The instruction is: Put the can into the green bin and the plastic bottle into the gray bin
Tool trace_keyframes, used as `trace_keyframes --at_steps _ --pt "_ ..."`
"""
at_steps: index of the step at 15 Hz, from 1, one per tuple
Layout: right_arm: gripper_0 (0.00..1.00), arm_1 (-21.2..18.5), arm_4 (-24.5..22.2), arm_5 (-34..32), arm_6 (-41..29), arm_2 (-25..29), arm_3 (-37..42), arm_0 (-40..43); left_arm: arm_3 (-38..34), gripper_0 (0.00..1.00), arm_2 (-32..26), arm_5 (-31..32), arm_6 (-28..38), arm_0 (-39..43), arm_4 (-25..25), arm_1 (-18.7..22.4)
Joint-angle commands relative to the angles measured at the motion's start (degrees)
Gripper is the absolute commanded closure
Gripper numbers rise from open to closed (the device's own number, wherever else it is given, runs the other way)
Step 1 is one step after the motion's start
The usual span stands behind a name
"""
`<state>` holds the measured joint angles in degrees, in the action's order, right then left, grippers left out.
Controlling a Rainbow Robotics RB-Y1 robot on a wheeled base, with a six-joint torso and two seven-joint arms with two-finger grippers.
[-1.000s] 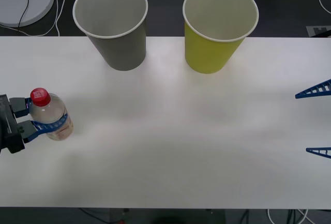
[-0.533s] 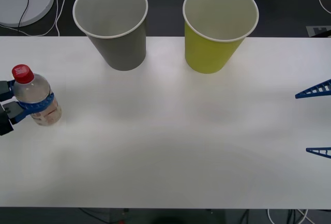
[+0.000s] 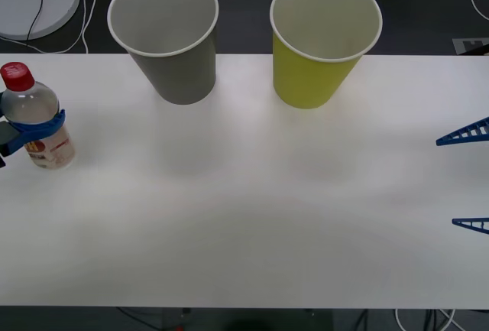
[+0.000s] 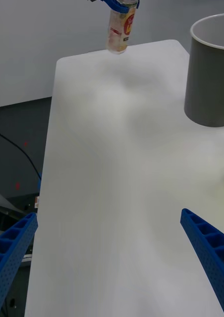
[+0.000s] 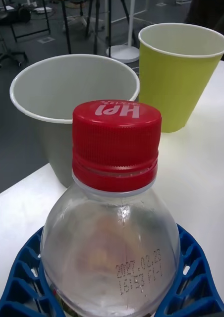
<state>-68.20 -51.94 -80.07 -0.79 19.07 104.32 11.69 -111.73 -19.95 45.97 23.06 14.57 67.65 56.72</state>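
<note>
My left gripper [image 3: 30, 132] clamps the plastic bottle [image 3: 32, 121], clear, red-capped, pale-labelled, upright. My right gripper [image 3: 466, 178] waits at the table's [image 3: 252, 209] right edge, fingers spread.

table [image 3: 252, 216] middle: open | far edge: gray bin [image 3: 170, 40], green bin [image 3: 319, 44], gap between

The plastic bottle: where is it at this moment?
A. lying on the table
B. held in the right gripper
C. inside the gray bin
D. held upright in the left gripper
D: the left gripper has its blue fingers closed around the upright plastic bottle.
</note>
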Motion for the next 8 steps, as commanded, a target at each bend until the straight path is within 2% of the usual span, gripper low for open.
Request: trace_keyframes --at_steps 1,8 --pt "0.0 0.0 0.0 0.0 0.0 0.0 0.0 0.0 -0.68 1.0 -0.09 0.62 6.74 -2.53 5.39 1.11" --pt "0.0 0.0 0.0 0.0 0.0 0.0 0.0 0.0 -0.5 1.0 -0.17 9.49 24.58 -13.52 21.04 3.04"
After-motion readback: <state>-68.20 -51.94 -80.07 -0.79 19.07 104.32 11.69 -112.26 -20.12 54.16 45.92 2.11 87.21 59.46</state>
